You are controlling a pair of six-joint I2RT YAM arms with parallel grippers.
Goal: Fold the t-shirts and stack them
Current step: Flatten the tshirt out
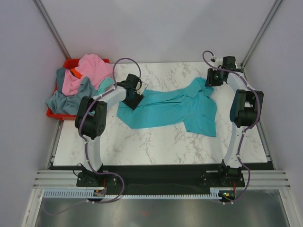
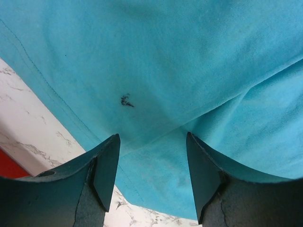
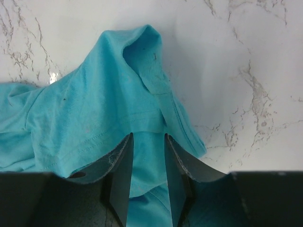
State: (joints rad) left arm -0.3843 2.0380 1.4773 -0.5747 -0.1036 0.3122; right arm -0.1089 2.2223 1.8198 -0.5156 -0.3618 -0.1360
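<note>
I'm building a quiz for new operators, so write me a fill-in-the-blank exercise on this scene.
1. The teal t-shirt lies spread on the marble-patterned ___.
2. The pile of other shirts sits in a ___ bin.
3. The left end effector is over the teal cloth, jaws ___.
4. The right end effector has ___ cloth below its fingers.
Missing words: table, red, open, teal.

White marble table (image 1: 156, 146), plain grey walls (image 1: 156, 28)
</note>
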